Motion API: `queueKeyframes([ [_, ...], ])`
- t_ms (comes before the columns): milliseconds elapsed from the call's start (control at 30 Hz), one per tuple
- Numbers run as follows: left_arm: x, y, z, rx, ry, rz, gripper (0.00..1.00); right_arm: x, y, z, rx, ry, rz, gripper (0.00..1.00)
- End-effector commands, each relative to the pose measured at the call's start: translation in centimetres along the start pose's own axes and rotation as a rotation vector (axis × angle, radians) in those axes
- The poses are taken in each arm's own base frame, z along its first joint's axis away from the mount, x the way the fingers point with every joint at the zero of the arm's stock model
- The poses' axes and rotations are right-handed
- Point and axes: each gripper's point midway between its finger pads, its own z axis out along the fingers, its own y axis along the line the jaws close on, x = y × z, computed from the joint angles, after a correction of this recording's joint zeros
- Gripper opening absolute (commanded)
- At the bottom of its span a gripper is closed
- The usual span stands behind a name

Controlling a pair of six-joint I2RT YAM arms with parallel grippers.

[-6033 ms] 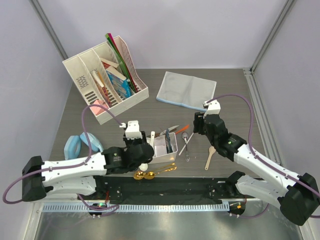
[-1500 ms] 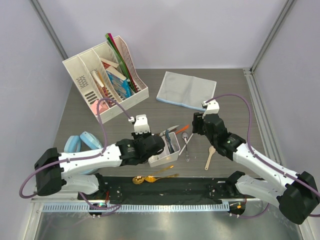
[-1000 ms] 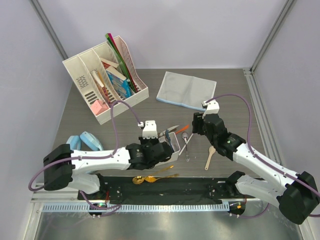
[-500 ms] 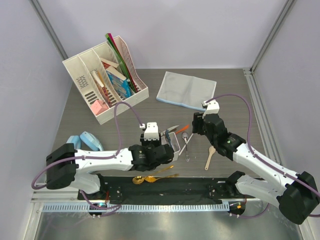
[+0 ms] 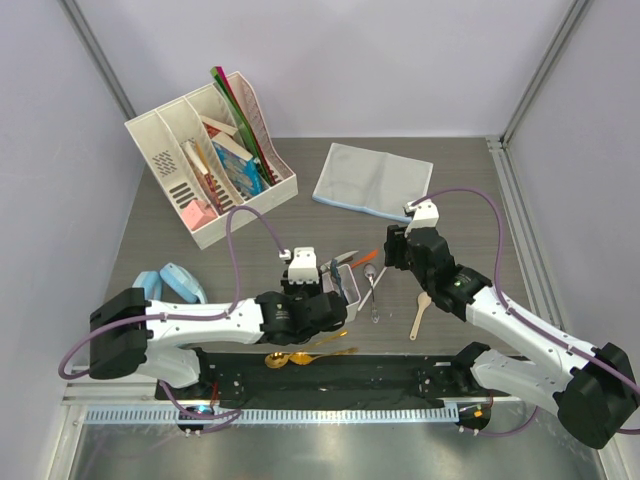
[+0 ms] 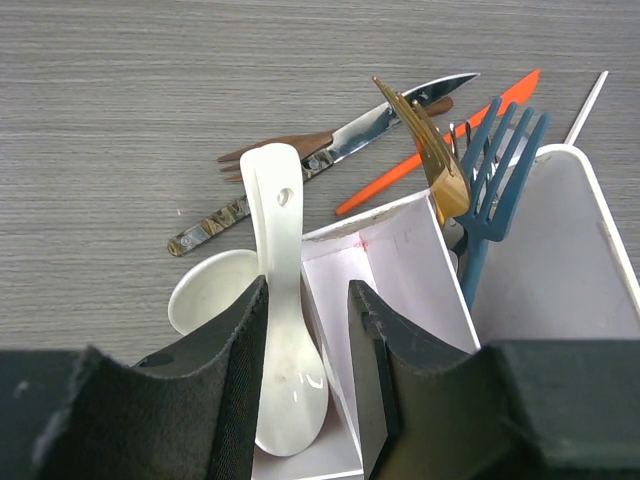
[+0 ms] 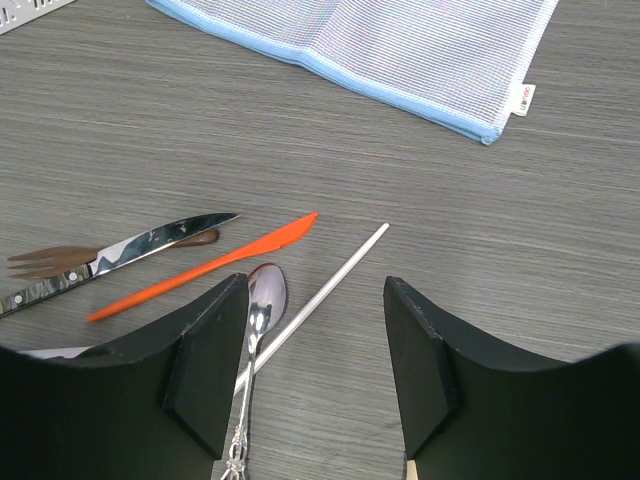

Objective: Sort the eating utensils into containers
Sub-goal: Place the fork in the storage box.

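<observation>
The white divided box [image 6: 400, 262] stands in front of my left gripper [image 6: 307, 300]. The fingers are apart and straddle a white ceramic spoon [image 6: 285, 330] that lies in the left compartment, handle sticking out, with the divider wall also between them. A second white spoon bowl [image 6: 205, 292] lies outside on the table. A gold fork [image 6: 432, 150] and a blue fork [image 6: 495, 170] lean in the box. My right gripper [image 7: 315, 300] is open and empty above a silver spoon [image 7: 262, 295] and a white stick [image 7: 330, 280]. An orange knife [image 7: 200, 265] and a silver knife [image 7: 150, 243] lie beside them.
A wooden spoon [image 5: 420, 315] lies right of the box [image 5: 347, 290], gold spoons [image 5: 300, 352] at the near edge. A grey-blue cloth [image 5: 372, 180] lies at the back, a white file organizer [image 5: 210, 160] back left, a blue object [image 5: 180, 282] at the left.
My left arm has swung right and now reaches over the box's left compartment; the box has shifted slightly right. My right arm has not moved.
</observation>
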Motion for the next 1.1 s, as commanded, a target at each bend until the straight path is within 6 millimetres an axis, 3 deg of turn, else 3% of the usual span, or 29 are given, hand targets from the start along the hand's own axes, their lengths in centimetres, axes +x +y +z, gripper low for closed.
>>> queueKeyframes([
  [0,-0.2,-0.4,0.0,-0.003,-0.007,-0.006,0.38,-1.4,0.4,0.1,-0.012,-0.045,0.035,0.62],
  [200,2.0,-0.5,0.6,-0.018,0.05,0.0,0.29,-1.4,0.3,0.0,-0.007,-0.048,0.037,0.62],
  [667,3.3,-1.1,1.7,-0.047,0.064,0.039,0.23,-1.4,0.2,0.0,-0.002,-0.049,0.035,0.62],
  [767,3.1,-1.0,1.6,-0.05,0.059,0.039,0.27,-1.3,0.3,0.0,-0.007,-0.045,0.035,0.62],
  [800,2.7,-1.0,1.5,-0.048,0.052,0.033,0.33,-1.2,0.3,0.1,-0.008,-0.043,0.033,0.62],
  [900,1.7,-0.6,1.0,-0.05,0.034,0.022,0.39,-1.2,0.3,0.1,-0.01,-0.042,0.033,0.62],
  [1067,-0.2,-0.7,-0.2,-0.009,0.017,-0.006,0.4,-1.1,0.7,0.1,-0.03,-0.035,0.032,0.62],
])
